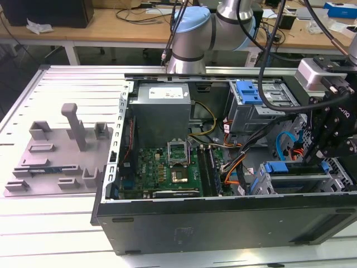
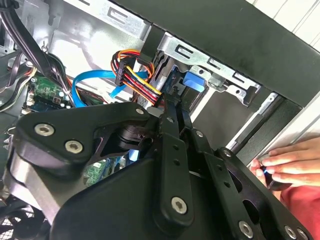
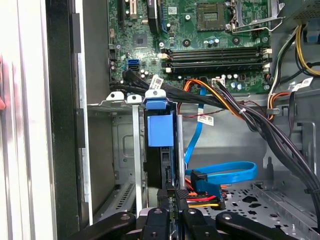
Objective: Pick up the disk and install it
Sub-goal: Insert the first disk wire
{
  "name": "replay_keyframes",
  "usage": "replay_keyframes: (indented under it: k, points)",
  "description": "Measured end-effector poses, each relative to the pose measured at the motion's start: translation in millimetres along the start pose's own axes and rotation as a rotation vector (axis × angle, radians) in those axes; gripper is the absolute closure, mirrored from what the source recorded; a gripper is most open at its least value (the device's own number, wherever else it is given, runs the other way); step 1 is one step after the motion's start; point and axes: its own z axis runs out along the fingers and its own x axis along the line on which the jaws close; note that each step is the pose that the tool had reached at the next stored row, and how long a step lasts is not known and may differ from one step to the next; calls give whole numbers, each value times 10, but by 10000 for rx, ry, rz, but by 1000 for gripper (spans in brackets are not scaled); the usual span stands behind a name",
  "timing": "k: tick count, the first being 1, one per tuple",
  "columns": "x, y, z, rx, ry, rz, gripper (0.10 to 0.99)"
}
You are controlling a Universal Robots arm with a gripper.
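Claw narrow, pinched on the disk edge; disk stands on edge in the metal drive cage of the open computer case, near the exterior view's right.

The arm arched toward the exterior view's right, its gripper pointing downward, jaws drawn nearly together.
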Motion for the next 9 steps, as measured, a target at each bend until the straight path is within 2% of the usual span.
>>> replay_keyframes:
  k: [9]
  points:
    - [0, -10, 0, -5, -1, 71, 922]
